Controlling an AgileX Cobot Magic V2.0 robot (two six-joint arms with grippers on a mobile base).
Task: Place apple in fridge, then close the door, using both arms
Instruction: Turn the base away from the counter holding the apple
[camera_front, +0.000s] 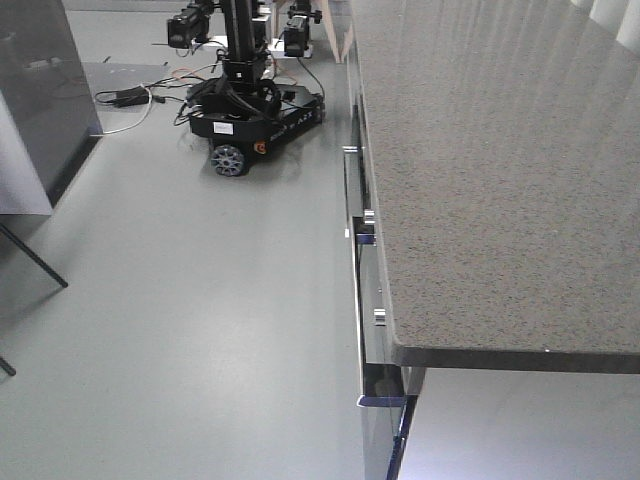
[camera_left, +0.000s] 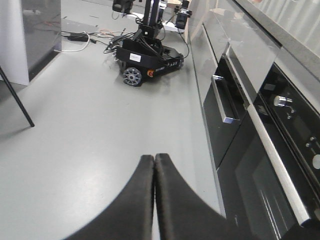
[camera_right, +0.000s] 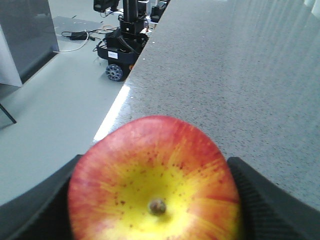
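**Apple in the right grip, left fingers empty**

The apple (camera_right: 155, 185) sits between the two dark fingers (camera_right: 272, 200) of my right gripper (camera_right: 156, 200), which are clamped on its flanks, with its dimple turned back toward the wrist camera. I judge it firm and moderately heavy. Its smooth skin could slip and its flesh would bruise under a hard squeeze. Being round, it will roll once set down. The hold across its widest part looks like the right one, with even pressure from both sides.

Beyond the fingertips runs the speckled counter (camera_right: 225, 75), and its edge lies just ahead of the apple to the left.

My left gripper (camera_left: 154, 160) has its fingers pressed together on nothing. Past their tips is bare floor (camera_left: 75, 125), and to their right is a row of dark oven fronts (camera_left: 260, 165). Well ahead of both grippers another wheeled robot (camera_front: 250, 110) is parked.

A tall dark-grey unit (camera_front: 40, 90) stands across the floor. I cannot tell whether it is the fridge, and I see no open door.
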